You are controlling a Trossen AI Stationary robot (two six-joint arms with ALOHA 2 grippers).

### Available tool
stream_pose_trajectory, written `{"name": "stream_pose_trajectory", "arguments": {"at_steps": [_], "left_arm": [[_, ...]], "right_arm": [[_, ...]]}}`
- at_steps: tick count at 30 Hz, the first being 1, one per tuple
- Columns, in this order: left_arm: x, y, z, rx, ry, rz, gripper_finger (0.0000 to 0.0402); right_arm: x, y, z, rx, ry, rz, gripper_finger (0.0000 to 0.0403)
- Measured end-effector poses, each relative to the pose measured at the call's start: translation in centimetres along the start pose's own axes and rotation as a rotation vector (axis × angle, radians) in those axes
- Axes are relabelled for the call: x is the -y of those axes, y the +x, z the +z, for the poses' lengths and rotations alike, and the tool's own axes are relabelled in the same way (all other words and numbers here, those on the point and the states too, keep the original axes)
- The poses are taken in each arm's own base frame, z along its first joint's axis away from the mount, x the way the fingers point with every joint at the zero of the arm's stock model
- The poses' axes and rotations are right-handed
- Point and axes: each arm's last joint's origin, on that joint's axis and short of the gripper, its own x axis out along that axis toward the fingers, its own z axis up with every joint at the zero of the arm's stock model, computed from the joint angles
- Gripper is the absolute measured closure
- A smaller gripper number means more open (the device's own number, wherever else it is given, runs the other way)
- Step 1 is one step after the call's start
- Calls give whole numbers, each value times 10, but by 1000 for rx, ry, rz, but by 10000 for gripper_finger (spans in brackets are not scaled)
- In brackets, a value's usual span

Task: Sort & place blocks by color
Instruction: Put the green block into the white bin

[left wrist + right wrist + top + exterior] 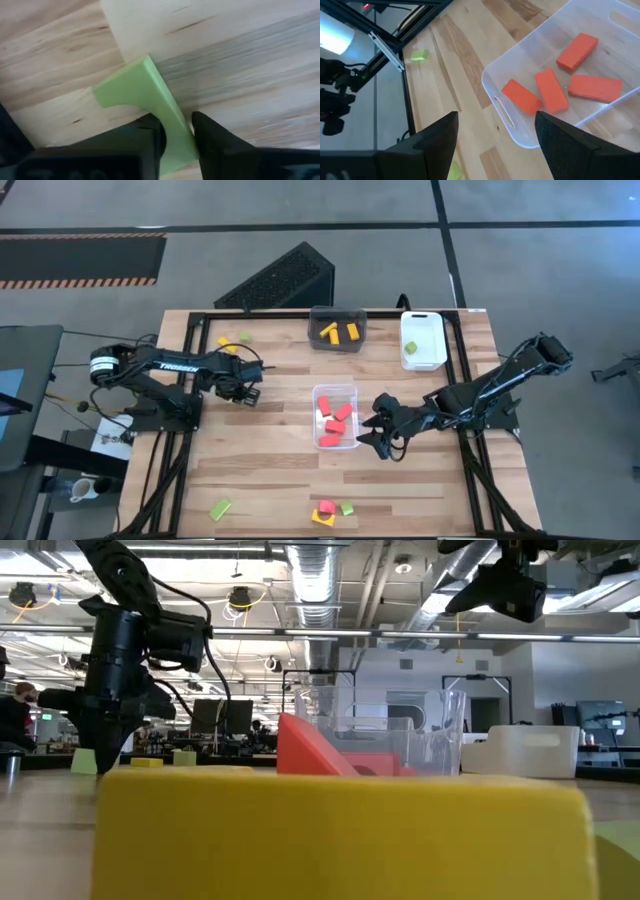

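Left wrist view settles the matter: the left tool (176,145) is closed on a light green block (145,100), its two dark fingers pinching one end while the rest of the piece runs forward and away from the tool, its long axis roughly in line with the fingers' reach; the wooden surface (250,60) lies behind it, and whether the block touches it I cannot tell. From above, the left tool (243,391) sits on its own side of the surface; the white bin (424,330), which already holds a green piece, lies well away across from it, beyond the clear bin (336,392) of red blocks and nearer the right arm. The right tool (383,435) hangs spread and empty just beside the clear bin's edge.
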Motion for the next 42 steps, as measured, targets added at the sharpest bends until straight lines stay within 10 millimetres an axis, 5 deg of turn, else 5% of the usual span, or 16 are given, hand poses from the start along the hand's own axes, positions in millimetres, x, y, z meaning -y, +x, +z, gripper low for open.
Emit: {"name": "stream_pose_trajectory", "arguments": {"at_steps": [6,14,22,31,42], "left_arm": [[32,-26,6,91,59,-174,352],[109,-112,24,482,128,-804,347],[150,-149,86,636,141,-1029,351],[238,-134,159,700,285,-1026,351],[330,-75,221,697,201,-1113,351]], "right_arm": [[1,-2,-1,-8,22,-9,117],[-2,-39,12,114,-2,55,117],[0,-96,29,385,-108,75,117],[10,-117,40,513,-85,26,117],[13,-128,44,548,-54,55,117]]}}
